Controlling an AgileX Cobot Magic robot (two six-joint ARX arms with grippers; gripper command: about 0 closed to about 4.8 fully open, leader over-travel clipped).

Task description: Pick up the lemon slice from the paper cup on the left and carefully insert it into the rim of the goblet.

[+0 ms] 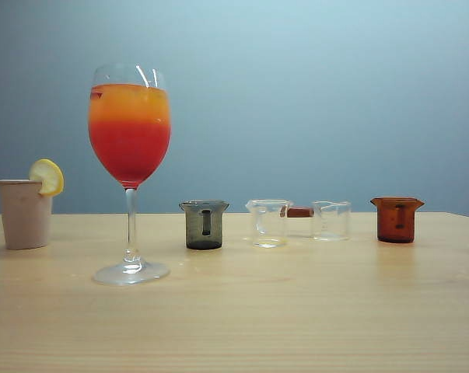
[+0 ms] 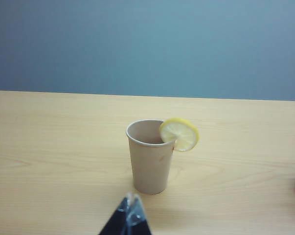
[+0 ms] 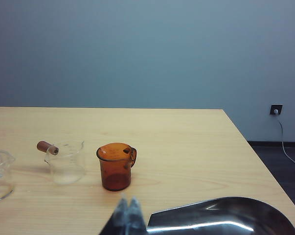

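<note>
We see the left gripper [image 2: 130,205] hanging low with its jaws closed, empty, just short of the short beige paper cup [image 2: 151,159], where the thin yellow lemon slice [image 2: 179,134] sits on the rim. The right gripper [image 3: 128,208], tips together, faces an amber measuring cup [image 3: 116,166], its arm cut off. The tall clear goblet [image 1: 130,171] stands right of the paper cup; no writing is readable.

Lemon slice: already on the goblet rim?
No, the lemon slice sits perched on the paper cup rim, left of the goblet.
</note>
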